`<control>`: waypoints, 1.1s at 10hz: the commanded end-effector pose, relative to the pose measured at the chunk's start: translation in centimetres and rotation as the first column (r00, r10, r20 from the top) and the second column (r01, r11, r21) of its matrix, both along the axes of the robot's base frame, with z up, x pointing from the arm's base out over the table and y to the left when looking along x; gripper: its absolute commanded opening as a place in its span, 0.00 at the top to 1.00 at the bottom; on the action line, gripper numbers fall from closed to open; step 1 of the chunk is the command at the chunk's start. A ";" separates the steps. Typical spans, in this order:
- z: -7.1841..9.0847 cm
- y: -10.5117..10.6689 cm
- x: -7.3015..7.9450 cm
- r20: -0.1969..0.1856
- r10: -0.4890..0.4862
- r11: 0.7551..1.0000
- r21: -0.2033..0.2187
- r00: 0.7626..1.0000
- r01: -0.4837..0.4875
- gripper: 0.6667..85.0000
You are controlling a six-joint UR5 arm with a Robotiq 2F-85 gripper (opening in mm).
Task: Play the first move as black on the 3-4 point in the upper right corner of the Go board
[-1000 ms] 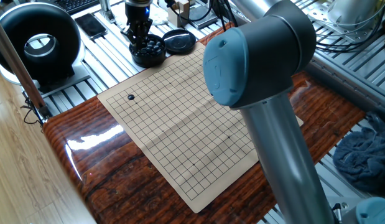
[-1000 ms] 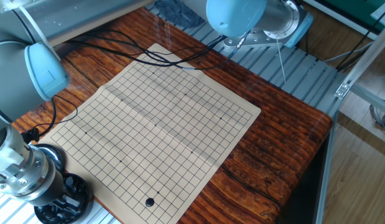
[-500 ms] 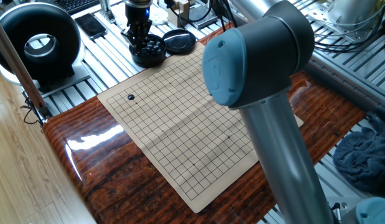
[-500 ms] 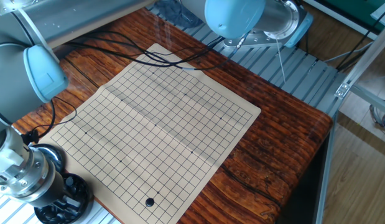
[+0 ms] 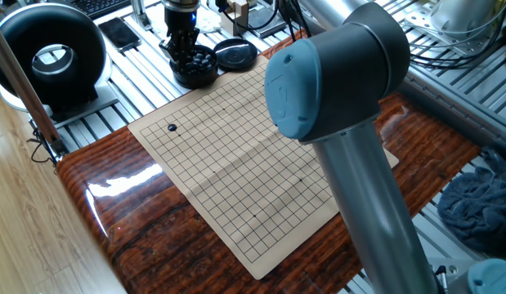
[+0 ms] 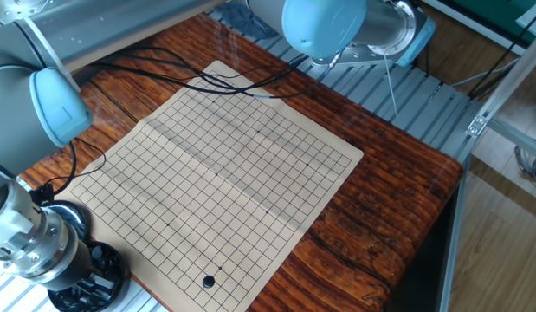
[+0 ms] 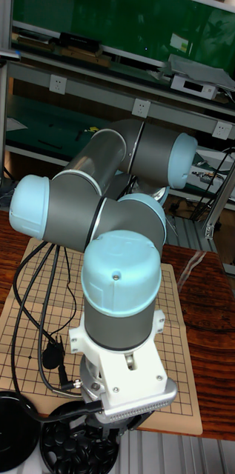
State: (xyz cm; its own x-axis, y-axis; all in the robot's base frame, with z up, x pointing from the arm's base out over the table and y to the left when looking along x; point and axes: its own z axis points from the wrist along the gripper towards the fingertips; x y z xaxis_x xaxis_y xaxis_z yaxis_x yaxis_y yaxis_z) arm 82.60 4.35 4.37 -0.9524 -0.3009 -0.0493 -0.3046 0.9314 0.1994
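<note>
Little has changed over the last second — only the arm's blue elbow cap (image 5: 314,90) has crept slightly leftward, while the gripper (image 5: 181,51) stays dipped in the black stone bowl (image 5: 195,67) just off the Go board (image 5: 253,155). Whether its fingers are apart or pinched on a stone cannot be told; they are buried among the dark stones, and in the tall fixed view the wrist hides them. One black stone (image 5: 172,127) already lies on the board near the corner by the bowl, also seen in the other fixed view (image 6: 208,281). The bowl's lid (image 5: 235,54) rests just beside it. The risks look like these: the fingers could lift out empty or with two stones, or drag the bowl — and a second stone would spoil a first move apparently already played.
</note>
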 end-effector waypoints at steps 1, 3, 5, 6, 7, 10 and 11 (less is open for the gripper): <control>0.2 0.4 0.0 -0.004 -0.004 1.000 0.021 1.000 0.004 0.74; 0.1 0.3 -0.1 -0.007 -0.007 1.000 0.030 1.000 0.007 0.76; 0.2 0.3 0.0 -0.013 -0.021 0.999 0.039 1.000 0.022 0.79; 0.3 0.3 -0.1 -0.016 -0.023 0.999 0.045 1.000 0.024 0.79; 0.4 0.4 -0.1 -0.021 -0.030 0.998 0.051 0.999 0.031 0.79; 0.7 0.5 -0.2 -0.031 -0.046 0.997 0.064 0.998 0.048 0.83; 0.7 0.5 -0.2 -0.032 -0.051 0.997 0.064 0.998 0.053 0.85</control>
State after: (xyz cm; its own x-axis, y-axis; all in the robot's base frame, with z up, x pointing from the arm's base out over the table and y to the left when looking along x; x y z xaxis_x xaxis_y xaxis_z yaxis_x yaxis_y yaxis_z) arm 82.41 4.63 4.73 -0.9643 -0.2623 -0.0364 -0.2629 0.9317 0.2508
